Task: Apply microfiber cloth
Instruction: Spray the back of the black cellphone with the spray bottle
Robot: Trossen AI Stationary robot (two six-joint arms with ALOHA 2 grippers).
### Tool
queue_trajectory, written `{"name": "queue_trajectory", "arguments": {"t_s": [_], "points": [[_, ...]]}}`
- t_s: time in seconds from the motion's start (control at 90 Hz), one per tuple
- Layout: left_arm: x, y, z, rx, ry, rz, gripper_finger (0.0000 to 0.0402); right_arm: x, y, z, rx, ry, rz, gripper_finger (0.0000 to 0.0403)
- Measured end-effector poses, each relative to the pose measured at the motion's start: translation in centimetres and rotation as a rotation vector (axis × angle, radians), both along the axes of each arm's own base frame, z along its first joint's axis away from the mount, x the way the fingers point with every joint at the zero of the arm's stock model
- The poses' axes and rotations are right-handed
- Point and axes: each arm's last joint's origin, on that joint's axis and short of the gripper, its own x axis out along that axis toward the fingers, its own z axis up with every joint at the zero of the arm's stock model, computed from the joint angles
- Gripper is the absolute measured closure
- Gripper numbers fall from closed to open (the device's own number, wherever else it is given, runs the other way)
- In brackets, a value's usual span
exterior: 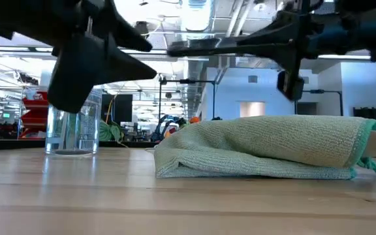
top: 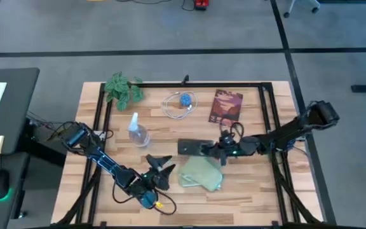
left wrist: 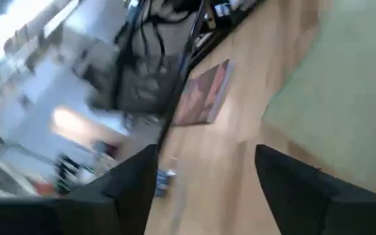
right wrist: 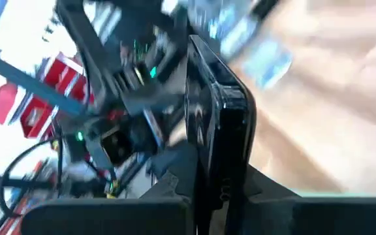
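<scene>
Microfiber cloth [top: 201,173] lies folded and rumpled on the wooden table [top: 253,197], at about 5 o'clock from the table's centre in the high view. In the low view the cloth [exterior: 266,147] rests flat on the boards, with nothing pressing on it.

My right gripper [top: 218,151] is clamped on the black phone [top: 194,147], held edge-on between my fingers in the right wrist view [right wrist: 217,124]. The phone hangs just beyond the cloth's 12 o'clock edge; the low view shows it raised above the cloth, not touching.

My left gripper [top: 164,166] sits at 9 o'clock from the cloth, close beside it, fingers [left wrist: 305,189] spread apart and gripping nothing.

Other items on the table:
- Clear spray bottle [top: 136,131], upright, at 10 o'clock from the cloth.
- Artificial plant [top: 124,90], at the far left corner.
- Coiled cable [top: 180,104], at 12 o'clock.
- Dark red booklet [top: 225,106], just right of the cable.
</scene>
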Motion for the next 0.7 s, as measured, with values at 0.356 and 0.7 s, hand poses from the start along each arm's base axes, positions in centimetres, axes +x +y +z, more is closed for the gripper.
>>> {"name": "queue_trajectory", "arguments": {"t_s": [0.356, 0.7], "points": [[3.1, 0.9, 2.1, -0.63, -0.366, -0.173, 0.0191, -1.4, 2.5, 2.5, -0.398, -0.24, -0.233, 0.0391], [5.1, 6.3, 6.6, -0.6, -0.764, -0.582, 0.0247, 0.6, 3.9, 2.5, -0.59, -0.332, -0.243, 0.0391]]}}
